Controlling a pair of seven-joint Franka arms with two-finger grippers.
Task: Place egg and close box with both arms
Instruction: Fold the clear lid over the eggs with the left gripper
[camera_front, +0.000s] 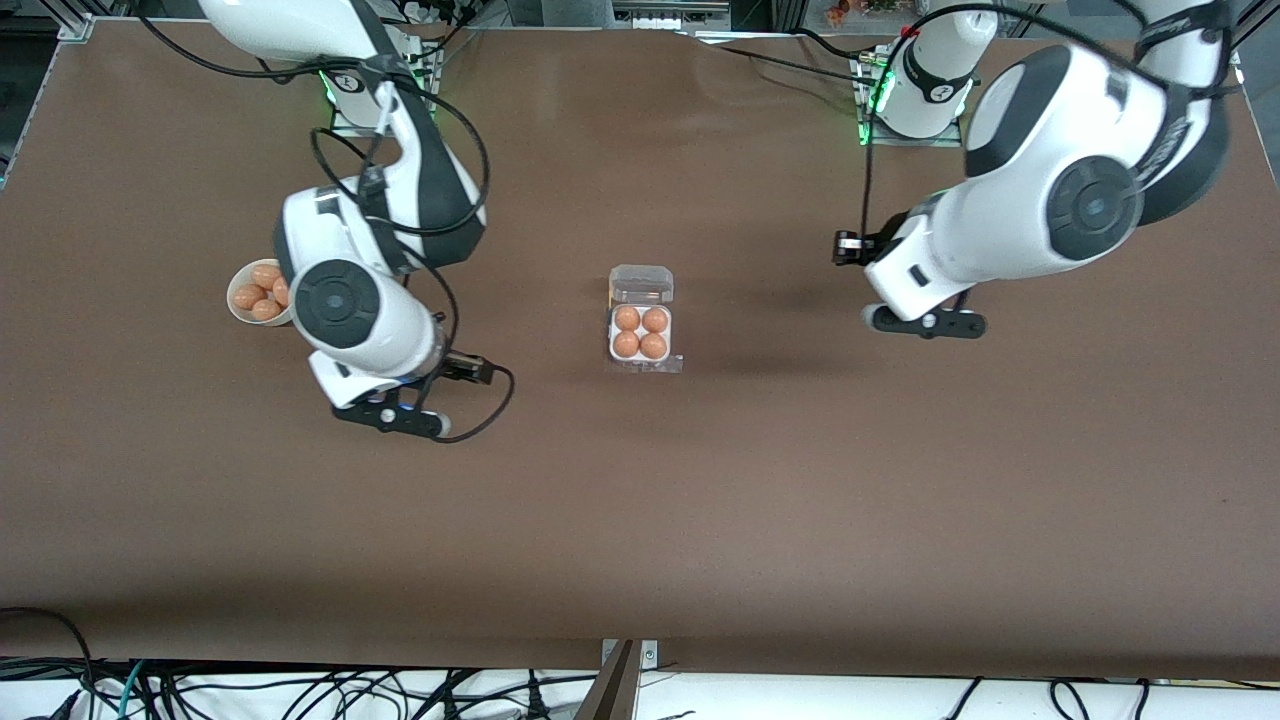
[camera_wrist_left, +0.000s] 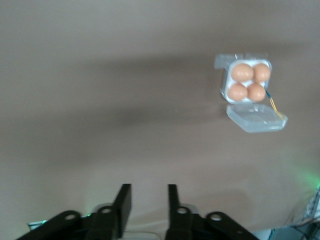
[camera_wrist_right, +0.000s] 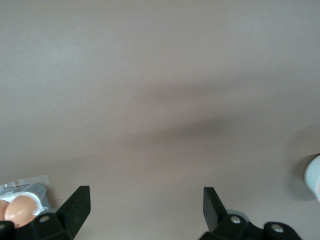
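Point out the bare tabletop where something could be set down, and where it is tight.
Free: the wide table strip nearer the camera than the box, and the stretches between the box and each arm. Crowded: around the bowl, under the right arm. Right gripper and left gripper hover empty.

1. This is a robotics lab, not a home or kitchen.
2. Two white industrial arms, the right arm (camera_front: 370, 250) and the left arm (camera_front: 1050, 200), are bolted to metal base plates on a plain brown bench (camera_front: 700, 520).
3. Aluminium framing (camera_front: 70, 20) lines the bench's edge by the bases.
4. Loose black cables (camera_front: 300, 690) trail along the bench's near edge.
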